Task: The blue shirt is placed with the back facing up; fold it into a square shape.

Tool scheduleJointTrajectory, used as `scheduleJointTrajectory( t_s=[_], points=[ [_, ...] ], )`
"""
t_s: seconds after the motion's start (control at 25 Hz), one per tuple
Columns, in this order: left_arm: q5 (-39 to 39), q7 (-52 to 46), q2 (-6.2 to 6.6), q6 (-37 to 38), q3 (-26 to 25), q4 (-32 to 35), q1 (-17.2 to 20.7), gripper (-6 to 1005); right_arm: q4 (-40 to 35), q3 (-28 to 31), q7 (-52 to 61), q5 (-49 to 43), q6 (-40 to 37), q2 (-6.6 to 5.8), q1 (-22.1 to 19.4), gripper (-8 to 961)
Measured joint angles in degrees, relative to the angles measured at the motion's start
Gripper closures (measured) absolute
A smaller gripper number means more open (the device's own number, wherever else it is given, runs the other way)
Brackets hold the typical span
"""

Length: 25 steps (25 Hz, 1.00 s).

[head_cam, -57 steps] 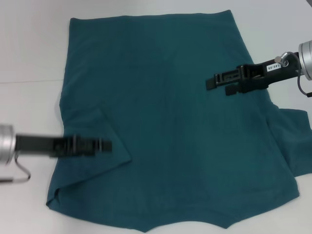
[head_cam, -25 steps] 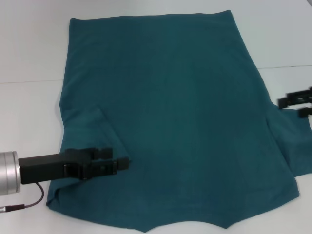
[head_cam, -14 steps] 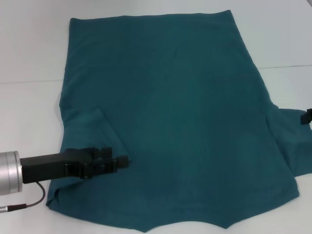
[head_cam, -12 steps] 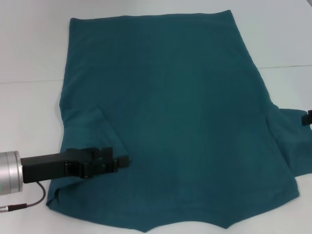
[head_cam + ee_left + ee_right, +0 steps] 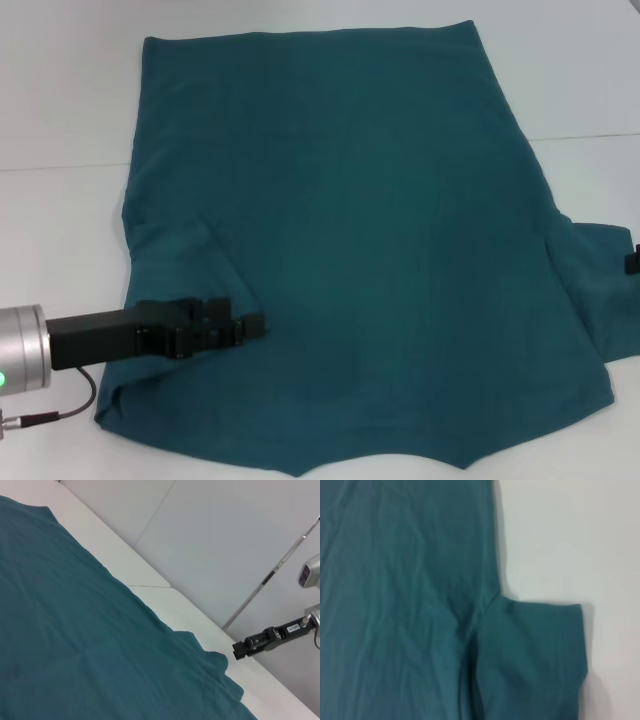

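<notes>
Nearest the robot, the collar edge of the blue shirt [image 5: 350,250] lies at the front of the white tabletop [image 5: 60,230], plain side up, with the hem at the far end. The left sleeve [image 5: 190,275] is already folded inward onto the body of the shirt.

The left end effector [image 5: 240,327] hovers well above that folded sleeve, near its inner tip. Its fingers are apart, and they pinch no cloth.

Further out on the robot's right, the right sleeve [image 5: 530,655] lies flat and unfolded on the tabletop beside the body. The right end effector [image 5: 245,647] hangs just beyond the outer edge of that sleeve, only its tip showing at the head view's border. Its fingers are wide open, holding nothing.

The step in hand seems to be bringing the right sleeve in to match the left. To do it well, the right end effector should take the sleeve at its outer cuff, catching both layers. It should then carry the cuff straight inward so the crease runs along the side seam, and lay it down flat without dragging the body askew.
</notes>
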Motion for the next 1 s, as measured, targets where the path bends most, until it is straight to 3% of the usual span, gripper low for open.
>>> scheduleJointTrajectory(
  t_s=[0.56, 0.84, 1.0],
  points=[
    [0.0, -0.06, 0.08, -1.2, 0.03, -0.18, -0.1, 202, 3.06, -1.34, 0.08, -0.04, 6.23, 1.43, 0.96, 37],
    [0.0, -0.03, 0.18, -1.96, -0.01, -0.22, -0.1, 202, 4.78, -2.87, 0.26, -0.08, 6.26, 1.3, 2.03, 54],
    [0.0, 0.01, 0.18, -1.98, 0.05, -0.22, -0.1, 201, 4.84, -3.12, 0.52, -0.11, 6.26, 1.22, 2.09, 187]
  ],
)
